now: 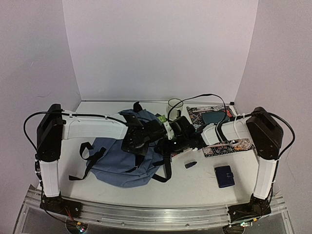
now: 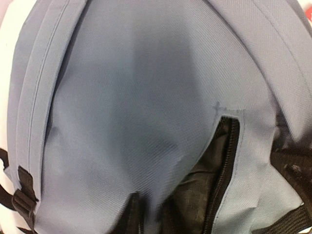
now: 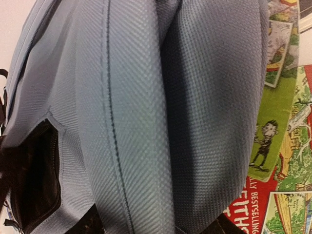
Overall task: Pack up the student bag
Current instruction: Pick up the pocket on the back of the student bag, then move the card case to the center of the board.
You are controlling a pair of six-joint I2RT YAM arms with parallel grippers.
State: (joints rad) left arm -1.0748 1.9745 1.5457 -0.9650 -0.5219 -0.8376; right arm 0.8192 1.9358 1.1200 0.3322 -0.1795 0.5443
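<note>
Fabric filled both wrist views: the student bag point(image 1: 117, 163) lay left of centre on the counter point(image 1: 204, 190), its black straps point(image 1: 87, 158) trailing leftward. My left tool point(image 2: 148, 214) sat narrow on a thin fold beside the open zipper point(image 2: 222, 170); so shallow a pinch could slip once I lifted. My right tool point(image 3: 158, 225) straddled a thick padded band, and I could not tell whether it gripped. Pulling unevenly might drag the bag over the comic book point(image 3: 287, 170).
</note>
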